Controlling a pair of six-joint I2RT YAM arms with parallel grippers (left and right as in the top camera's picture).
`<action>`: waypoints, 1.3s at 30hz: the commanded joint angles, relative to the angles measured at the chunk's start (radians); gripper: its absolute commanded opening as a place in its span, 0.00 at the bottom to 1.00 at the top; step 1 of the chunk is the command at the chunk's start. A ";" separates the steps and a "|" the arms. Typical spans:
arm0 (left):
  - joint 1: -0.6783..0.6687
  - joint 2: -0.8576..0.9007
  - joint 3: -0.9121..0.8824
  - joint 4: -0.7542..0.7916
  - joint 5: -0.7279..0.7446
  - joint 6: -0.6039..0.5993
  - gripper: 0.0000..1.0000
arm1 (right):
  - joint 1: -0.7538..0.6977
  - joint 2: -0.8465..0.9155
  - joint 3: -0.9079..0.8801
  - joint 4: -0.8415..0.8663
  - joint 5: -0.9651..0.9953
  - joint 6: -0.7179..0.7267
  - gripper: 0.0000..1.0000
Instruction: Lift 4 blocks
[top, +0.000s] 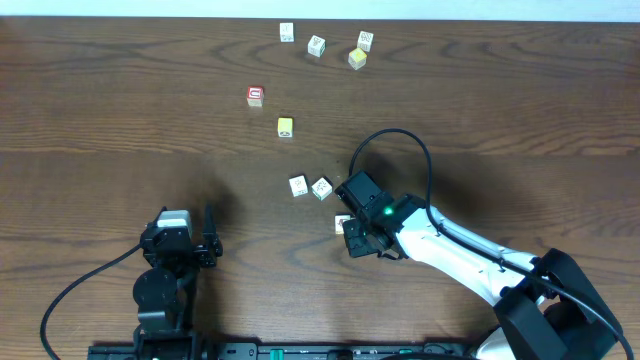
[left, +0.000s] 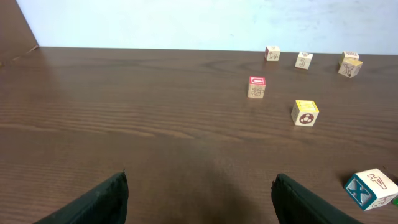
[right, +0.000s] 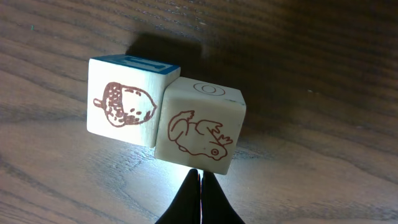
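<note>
Nothing has been lifted yet, and every block sits on the table (top: 120, 120). This looks like the approach to a first pick, or a nudge to tidy a pair before it.

The right gripper (right: 200, 186) is closed on nothing. Its tip points down just at the near edge of the bird block (right: 200, 134), which touches the acorn block (right: 124, 102) at a slight angle. Overhead, only one half-hidden block (top: 343, 222) shows at that gripper, and the second lies hidden under the arm. A near block (top: 298, 186) and its neighbour (top: 321, 188) lie just beside each other close by. Two of the far blocks (top: 316, 46) are close together, at the far side of the table.

The left gripper (left: 199, 208) is partly open and empty, low over bare wood and away from everything.

The right gripper probably has to open next, turn square to the bird block's tilt and come down across its free faces. Where the two blocks meet there is no room for a finger.
</note>
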 joint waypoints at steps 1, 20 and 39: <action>0.007 -0.001 -0.016 -0.037 -0.005 -0.001 0.74 | 0.007 0.005 -0.001 0.008 0.018 0.012 0.01; 0.007 -0.001 -0.016 -0.037 -0.005 -0.001 0.74 | 0.007 0.005 -0.001 0.001 0.011 0.007 0.01; 0.007 -0.001 -0.016 0.059 -0.093 0.168 0.74 | -0.014 -0.029 0.147 -0.261 0.331 0.116 0.33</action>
